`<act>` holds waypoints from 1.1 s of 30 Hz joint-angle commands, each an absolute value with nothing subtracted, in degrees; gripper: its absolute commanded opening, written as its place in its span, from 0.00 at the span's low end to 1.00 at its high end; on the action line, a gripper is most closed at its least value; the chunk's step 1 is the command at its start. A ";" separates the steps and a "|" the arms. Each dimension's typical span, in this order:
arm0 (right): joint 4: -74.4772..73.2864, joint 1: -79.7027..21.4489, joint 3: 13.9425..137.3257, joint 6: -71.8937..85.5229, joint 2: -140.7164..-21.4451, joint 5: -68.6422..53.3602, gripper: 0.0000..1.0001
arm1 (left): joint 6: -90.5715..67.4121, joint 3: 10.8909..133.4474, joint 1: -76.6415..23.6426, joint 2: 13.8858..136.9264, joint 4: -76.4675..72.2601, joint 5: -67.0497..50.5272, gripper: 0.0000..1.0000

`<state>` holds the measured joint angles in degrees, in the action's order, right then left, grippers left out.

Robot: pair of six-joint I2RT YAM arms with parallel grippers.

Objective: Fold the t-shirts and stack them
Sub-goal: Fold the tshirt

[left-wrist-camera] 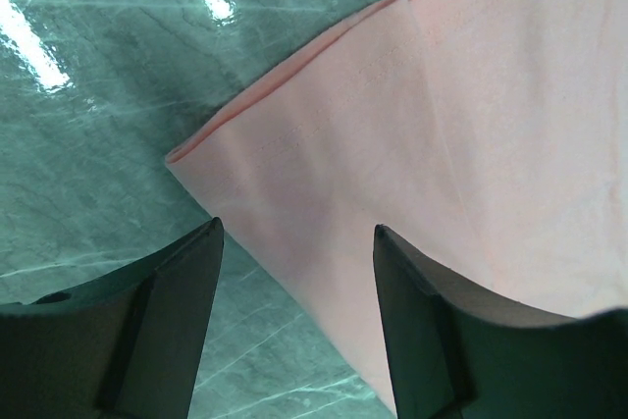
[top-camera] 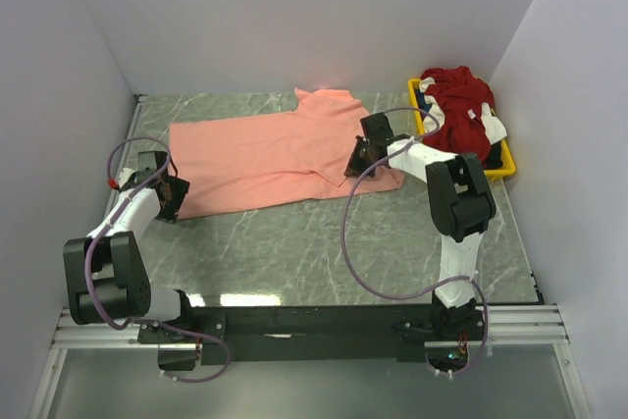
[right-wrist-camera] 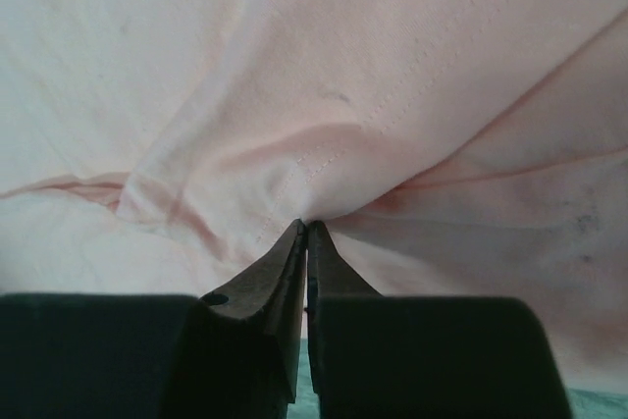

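Observation:
A salmon-pink t-shirt (top-camera: 265, 149) lies spread flat across the middle of the table. My right gripper (top-camera: 355, 166) is at its right side near the lower sleeve; in the right wrist view the jaws of this gripper (right-wrist-camera: 307, 223) are pressed together on a bunched pinch of the pink t-shirt (right-wrist-camera: 343, 66). My left gripper (top-camera: 175, 198) is at the shirt's near left corner. In the left wrist view this gripper (left-wrist-camera: 295, 226) is open, with the edge of the pink cloth (left-wrist-camera: 442, 125) lying between its fingers, which are not closed on it. A dark red t-shirt (top-camera: 456, 105) with white parts lies heaped at the back right.
The red shirt sits in a yellow tray (top-camera: 496, 172) at the back right, with a bit of dark cloth (top-camera: 424, 95) at its far end. White walls close in the table on the left, back and right. Both arms' cables loop over the marbled tabletop (top-camera: 294, 252).

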<state>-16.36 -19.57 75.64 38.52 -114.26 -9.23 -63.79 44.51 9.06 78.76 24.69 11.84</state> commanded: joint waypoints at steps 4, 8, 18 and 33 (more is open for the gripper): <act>-18.54 -19.95 84.19 37.62 -115.84 -7.82 0.03 | -62.32 45.35 8.96 76.64 24.96 11.95 0.68; -21.18 -20.83 90.16 37.09 -118.29 -7.56 0.02 | -62.31 45.53 9.05 76.64 25.05 11.78 0.68; -29.35 -22.67 111.78 35.42 -130.50 -7.56 0.02 | -61.52 46.14 9.05 76.90 25.05 10.90 0.68; -29.70 -24.17 119.09 31.64 -133.07 -10.73 0.44 | -61.43 45.53 9.05 76.82 24.87 9.93 0.71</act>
